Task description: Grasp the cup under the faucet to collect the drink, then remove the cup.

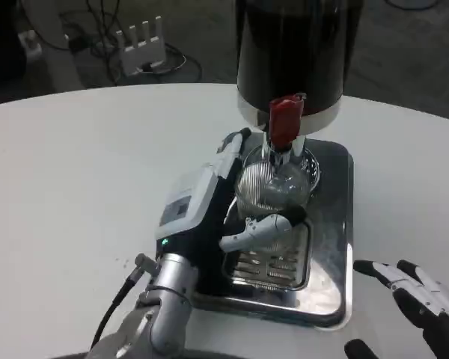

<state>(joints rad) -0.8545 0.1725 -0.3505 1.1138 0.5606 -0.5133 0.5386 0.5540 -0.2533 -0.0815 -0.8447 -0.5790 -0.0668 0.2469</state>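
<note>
My left robot hand (236,198) grasps the clear ribbed cup (273,183), holding it above the steel drip tray (331,247) directly under the red faucet (286,120) of the dark glossy dispenser (292,52). My right robot hand (419,295) hovers released, fingers spread, at four o'clock over the white desk (75,187).

dispenser (295,52) & faucet (286,120) block above cup (273,183); table (75,187) open on left.

- The left robot hand (209,203) is showing a white back, black sides, a small green light; a black cable is running along its silver forearm (159,314)
- The right robot hand (419,299) is showing white-and-black fingers
</note>
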